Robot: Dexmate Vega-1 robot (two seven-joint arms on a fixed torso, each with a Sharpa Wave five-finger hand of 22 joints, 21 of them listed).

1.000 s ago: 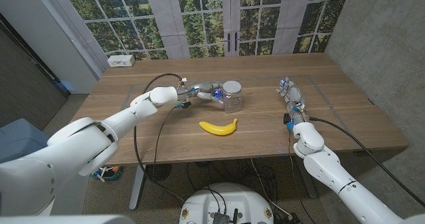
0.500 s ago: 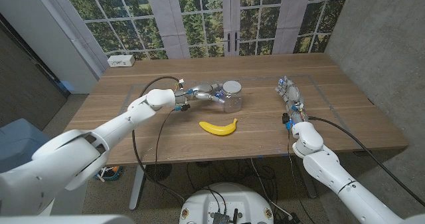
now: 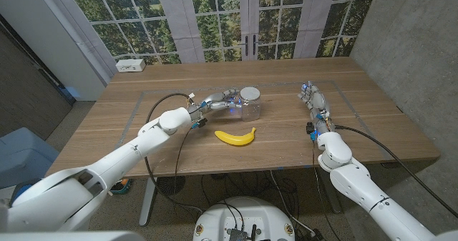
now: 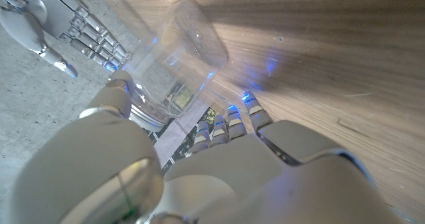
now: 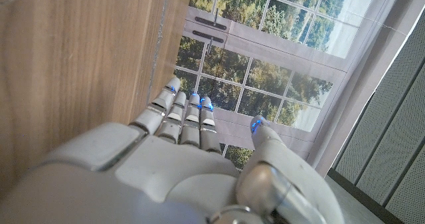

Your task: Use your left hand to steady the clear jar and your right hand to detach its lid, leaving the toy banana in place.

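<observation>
Reaching across the wooden surface [image 3: 143, 119], the left hand [image 3: 218, 100] sits against the left side of the clear jar [image 3: 250, 106], fingers stretched toward it. From the left wrist view the fingers [image 4: 229, 121] and thumb lie on either side of the jar's wall, open around it, not clamping it. Jar stands upright near the middle of the surface, its grey lid [image 3: 250, 94] on top.

Toy banana [image 3: 236, 136] lies on the surface just in front of the jar, nearer the robot, apart from it.

Right hand [image 3: 313, 99] is well apart from the jar, off to the right side of the surface, fingers extended and holding nothing; in the right wrist view the fingers [image 5: 182, 114] are straight and side by side, thumb spread away.

Against the frame one second back: the left forearm has swung, elbow dropping lower and closer to the robot, while the hand remains at the jar. Jar, lid and banana are in the same spots. Right hand has not shifted noticeably.

White box [image 3: 130, 66] sits at the far left corner.
</observation>
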